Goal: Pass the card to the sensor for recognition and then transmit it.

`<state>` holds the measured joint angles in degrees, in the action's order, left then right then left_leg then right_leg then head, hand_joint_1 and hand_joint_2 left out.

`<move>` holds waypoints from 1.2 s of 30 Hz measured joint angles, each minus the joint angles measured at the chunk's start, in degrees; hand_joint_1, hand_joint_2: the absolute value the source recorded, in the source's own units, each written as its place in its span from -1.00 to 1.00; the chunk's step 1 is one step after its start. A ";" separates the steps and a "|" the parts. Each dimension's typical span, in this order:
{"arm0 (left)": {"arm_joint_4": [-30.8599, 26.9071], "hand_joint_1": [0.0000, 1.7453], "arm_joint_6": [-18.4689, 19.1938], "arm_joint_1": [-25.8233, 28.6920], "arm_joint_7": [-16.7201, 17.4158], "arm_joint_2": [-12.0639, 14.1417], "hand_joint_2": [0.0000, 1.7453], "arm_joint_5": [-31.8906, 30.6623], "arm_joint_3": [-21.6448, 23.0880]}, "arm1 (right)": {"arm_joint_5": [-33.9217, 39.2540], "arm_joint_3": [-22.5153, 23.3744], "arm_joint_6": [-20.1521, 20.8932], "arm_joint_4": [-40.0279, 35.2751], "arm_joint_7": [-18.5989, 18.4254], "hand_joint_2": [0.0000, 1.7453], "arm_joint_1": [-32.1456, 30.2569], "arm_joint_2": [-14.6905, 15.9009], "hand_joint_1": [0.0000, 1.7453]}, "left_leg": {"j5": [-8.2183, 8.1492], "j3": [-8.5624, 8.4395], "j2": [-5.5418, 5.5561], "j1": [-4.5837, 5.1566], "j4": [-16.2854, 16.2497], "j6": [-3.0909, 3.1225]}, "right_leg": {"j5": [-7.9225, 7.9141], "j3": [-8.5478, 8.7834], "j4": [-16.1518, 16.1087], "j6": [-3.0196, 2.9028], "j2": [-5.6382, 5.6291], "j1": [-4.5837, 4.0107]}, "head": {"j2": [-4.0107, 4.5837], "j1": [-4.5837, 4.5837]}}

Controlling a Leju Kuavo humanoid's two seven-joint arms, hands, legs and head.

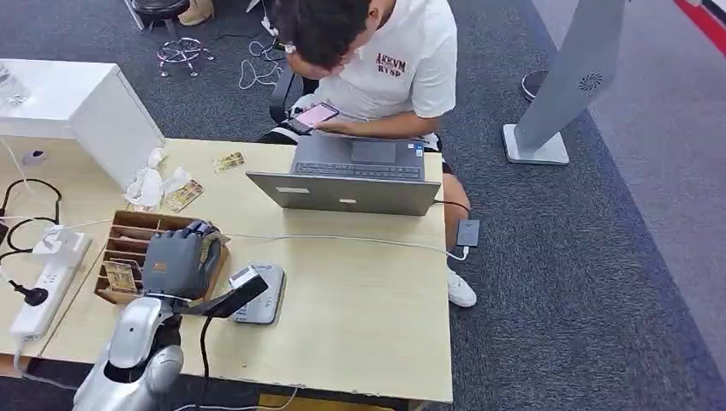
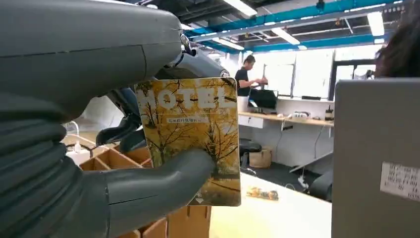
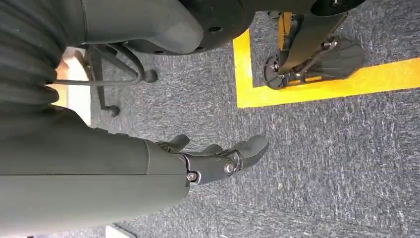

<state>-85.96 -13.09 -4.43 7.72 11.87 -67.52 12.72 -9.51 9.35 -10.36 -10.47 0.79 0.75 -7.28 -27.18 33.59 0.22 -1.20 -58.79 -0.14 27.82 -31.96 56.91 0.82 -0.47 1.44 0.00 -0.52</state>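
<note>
On the pale wooden desk [image 1: 360,300], the brown cardboard compartment box [image 1: 128,248] sits at the lower left of the frame, with the left hand [image 1: 175,261] over its right side holding the yellow tree-printed hotel card [image 2: 190,139]. The flat grey card sensor [image 1: 261,295] lies just right of the box. The open grey laptop [image 1: 351,180] stands at upper centre, a seated person [image 1: 377,60] behind it. The white power strip [image 1: 43,287] lies at the far left.

card [image 2: 190,139] small print unreadable, thumb [image 2: 163,181] covers part

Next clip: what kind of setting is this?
Probably an open-plan office or lab staging a hotel check-in: a light wooden desk with a grey open laptop, grey carpet floor, and a yellow HOTEL key card.
</note>
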 joint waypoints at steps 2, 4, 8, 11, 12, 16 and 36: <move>0.87 1.00 0.46 -0.12 0.11 -0.42 1.00 -0.26 0.07 | -0.22 -0.04 0.02 0.00 0.00 1.00 0.01 0.00 -1.00 | 0.00 0.00 0.00 0.00 0.00 0.00 | 0.00 0.00 0.00 0.00 0.00 0.00 | 0.00 0.00; 1.75 1.00 0.81 -0.17 0.15 -0.79 1.00 -0.39 0.13 | -0.50 -0.07 0.00 0.00 -0.04 1.00 0.01 0.00 -1.00 | 0.00 -0.01 0.00 0.00 0.00 0.00 | 0.00 0.00 0.00 0.00 0.00 0.00 | 0.02 0.00; 3.78 1.00 1.01 -0.18 0.15 -1.68 1.00 -1.25 0.96 | -0.87 -0.18 0.07 0.00 -0.37 1.00 0.01 0.00 -1.00 | 0.00 0.00 0.00 0.00 0.00 0.00 | 0.00 0.00 0.00 0.00 0.00 0.00 | 0.02 0.00; 4.96 1.00 0.94 -0.22 0.15 -2.43 1.00 -1.60 1.68 | -0.90 -0.42 0.18 0.00 -0.44 1.00 0.00 -0.02 -1.00 | 0.00 0.00 0.00 0.00 0.00 0.00 | 0.00 0.01 0.00 0.00 0.00 0.00 | 0.00 0.00; 5.22 1.00 0.92 -0.23 0.15 -2.64 1.00 -1.68 1.86 | -0.90 -0.44 0.24 0.00 -0.44 1.00 0.00 -0.02 -1.00 | 0.00 0.00 0.00 0.00 0.00 0.00 | 0.00 0.00 0.00 0.00 0.00 0.00 | 0.00 0.00; 6.16 1.00 0.90 -0.48 0.15 -3.15 1.00 -1.92 2.54 | -0.92 -0.48 0.22 0.00 -0.44 1.00 0.00 -0.02 -1.00 | 0.00 0.00 0.00 0.00 0.00 0.00 | 0.00 0.00 0.00 0.00 0.00 0.00 | 0.02 0.00; 10.95 1.00 1.81 0.50 0.52 -5.31 1.00 -2.03 4.96 | -1.92 -0.48 0.31 0.00 -0.59 1.00 0.01 -0.31 -1.00 | 0.00 0.02 0.01 0.00 0.00 0.00 | 0.00 0.01 0.00 0.00 0.01 -0.01 | 0.00 0.00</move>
<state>-75.01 -11.28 -3.93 8.24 6.56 -69.55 17.68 -11.43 8.87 -10.05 -10.47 0.20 0.76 -7.58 -27.18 33.62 0.23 -1.21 -58.79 -0.14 27.83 -31.95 56.92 0.82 -0.47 1.43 0.00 -0.52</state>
